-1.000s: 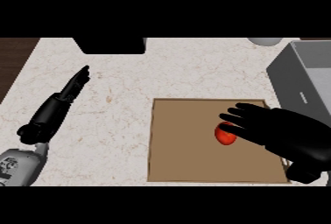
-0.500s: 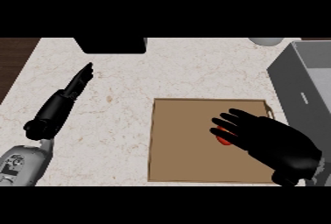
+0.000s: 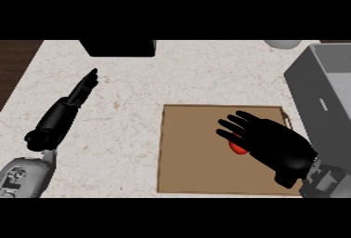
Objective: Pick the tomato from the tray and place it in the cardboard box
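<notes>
Shifted over the tomato [image 3: 237,148], the right hand [image 3: 274,146], fingers spread, hides most of it; the tray [image 3: 192,160] edge and grey box [image 3: 322,88] lie just right.

Bench [image 3: 171,79] centre open between tray [image 3: 198,160] and black block [image 3: 118,48] at far edge. Grey box [image 3: 310,80] wall stands just beside tray's right edge, blocking that side. Left robot hand [image 3: 65,110] lies along bench's left side.

A pale marbled counter top [image 3: 192,79] fills the view. A black block [image 3: 118,48] sits at its far edge. A pale round object [image 3: 282,43] sits far right. Dark wood [image 3: 14,65] borders the left.
</notes>
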